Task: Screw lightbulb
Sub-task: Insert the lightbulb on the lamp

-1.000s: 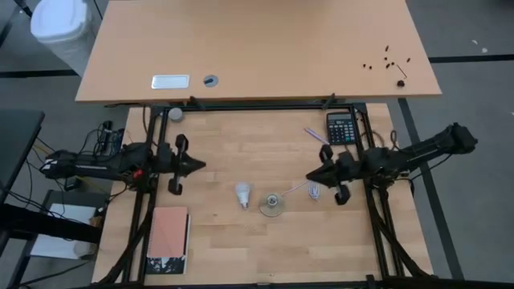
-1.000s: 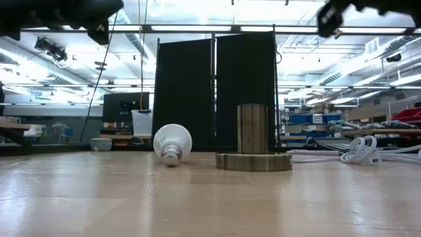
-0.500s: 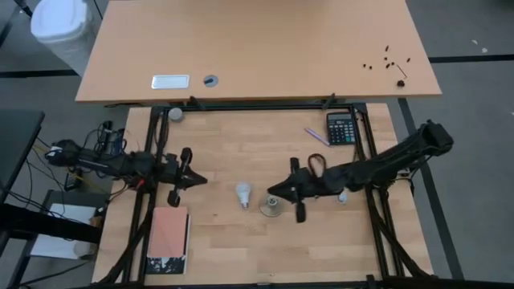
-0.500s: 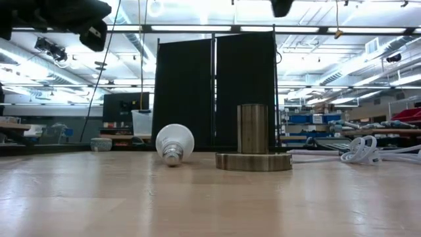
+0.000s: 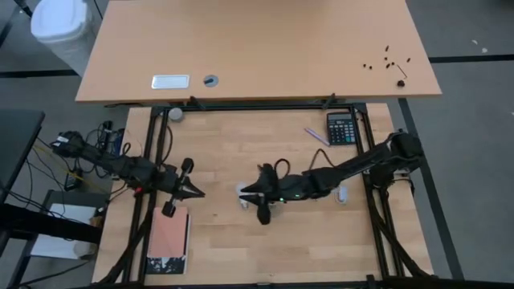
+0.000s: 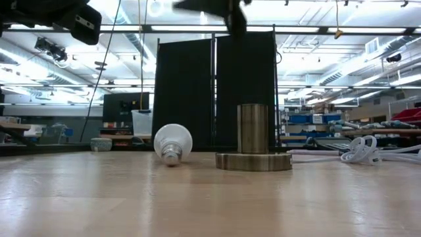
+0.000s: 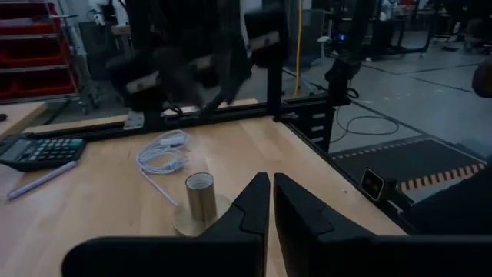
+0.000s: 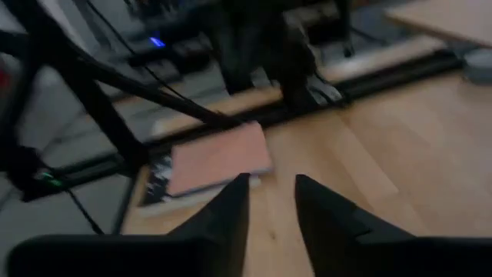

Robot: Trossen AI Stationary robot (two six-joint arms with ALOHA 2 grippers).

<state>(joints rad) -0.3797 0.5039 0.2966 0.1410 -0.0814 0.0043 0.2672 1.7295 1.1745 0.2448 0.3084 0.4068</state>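
Observation:
The white lightbulb (image 6: 172,143) lies on its side on the wooden table, screw base toward the near edge. Its lower end (image 5: 243,204) shows under my right gripper. The metal socket (image 6: 253,135) stands upright on its round base just right of the bulb. My right gripper (image 8: 271,192) hovers well above the bulb, reaching in from the right, with a gap between its fingers and nothing in it. My left gripper (image 7: 270,201) is shut and empty, held above the table left of the bulb (image 5: 198,193).
A pink-covered book (image 5: 168,239) lies at the near left. A calculator (image 5: 341,127) and a pen (image 5: 315,135) are at the far right. The socket's white cord (image 7: 161,150) lies coiled on the table to the right of it. A larger desk (image 5: 257,48) stands beyond the far edge.
My right gripper has swept toward the table's left, passing over the socket, and is now above the lightbulb. My left gripper has swung toward the near edge. The bulb and socket have stayed where they were.

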